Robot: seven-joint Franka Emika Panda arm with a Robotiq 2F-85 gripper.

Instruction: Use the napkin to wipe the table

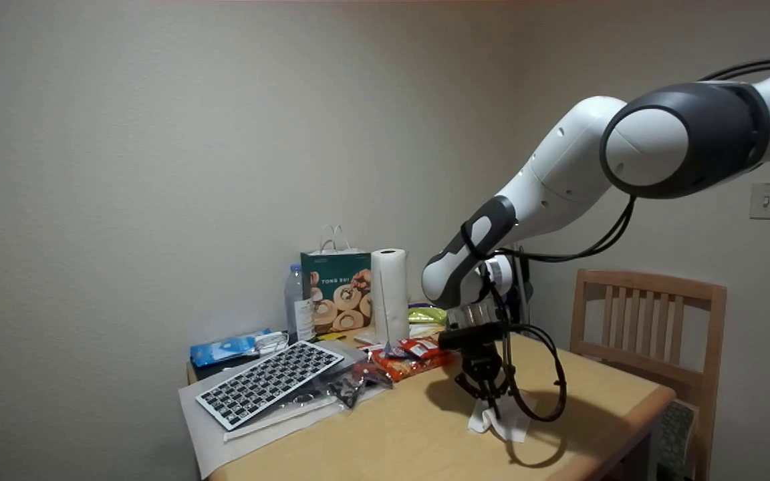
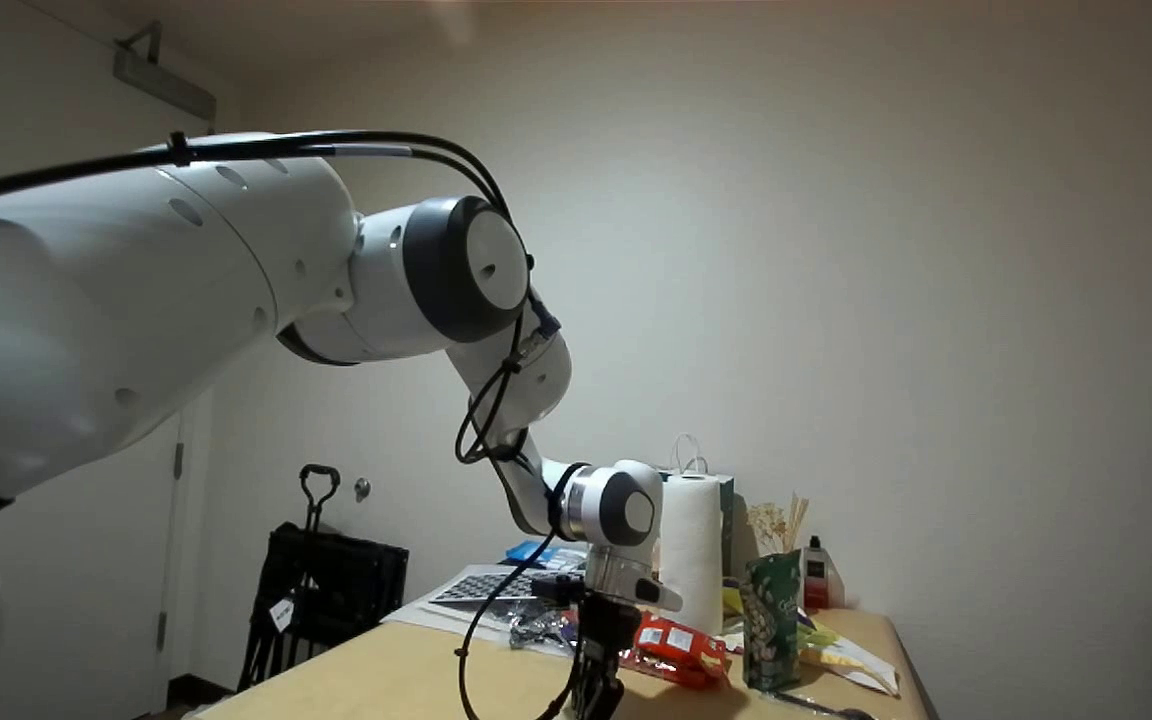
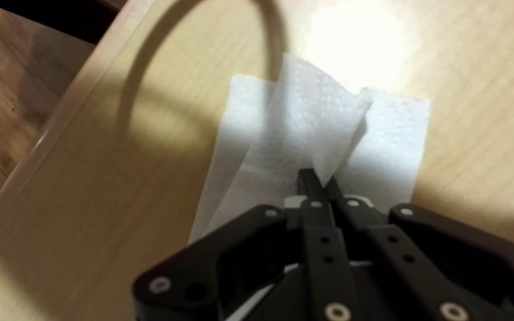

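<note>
I have the black two-fingered end effector [image 3: 322,183] pointing down at the small white soft paper napkin [image 3: 292,129]. Its tips are squeezed together, and a fold of the napkin is pinched between them. The napkin is right under my end effector and touching it, and the paper spreads out around the tips. In the wrist view I see one layer of the napkin lying over another, with a crease that runs down to the tips. The napkin lies on the smooth light tan wooden desk [image 1: 371,434], near one edge. My long white and gray robot arm [image 1: 565,167] bends down over the napkin, and a loop of thin black cable [image 1: 563,391] hangs near it. In an exterior view I see some shiny red plastic packets [image 1: 418,364] lying apart from the napkin. A tall white paper-towel roll [image 1: 390,294] stands up straight farther from the napkin, and a green paper bag [image 1: 339,294] with white handles is farther still. A white keyboard [image 1: 269,383] with dark square keys is well apart from the napkin, and so is a light wooden slat-backed chair [image 1: 652,284].
</note>
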